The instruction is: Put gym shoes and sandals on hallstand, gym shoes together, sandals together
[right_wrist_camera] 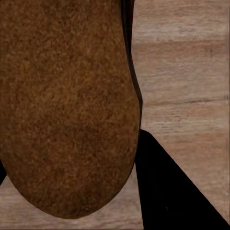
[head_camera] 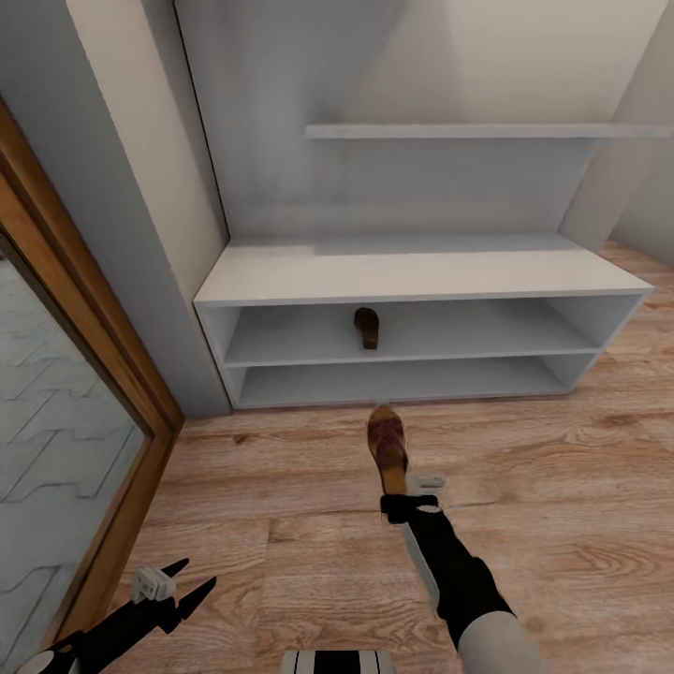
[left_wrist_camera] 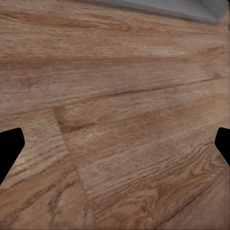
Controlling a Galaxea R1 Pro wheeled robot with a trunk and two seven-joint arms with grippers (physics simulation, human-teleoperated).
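Observation:
One brown sandal point(head_camera: 367, 328) lies on the upper shelf of the light-grey hallstand point(head_camera: 412, 273). The other sandal point(head_camera: 387, 447) hangs just over the corridor floor point(head_camera: 571, 487) in front of the rack, toe toward it, with my right gripper point(head_camera: 401, 498) shut on its heel end. Its tan footbed point(right_wrist_camera: 67, 105) takes up most of the right wrist view, beside one dark finger point(right_wrist_camera: 167, 191). My left gripper point(head_camera: 190, 580) is open low at the left, over bare planks point(left_wrist_camera: 115, 96). The gym shoes are out of view.
A thin grey wall shelf point(head_camera: 487, 131) hangs above the rack. A wood-framed glass door point(head_camera: 84, 374) runs along the left, with a grey wall corner point(head_camera: 140, 234) beside the rack. Open floor spreads to the right of my arm.

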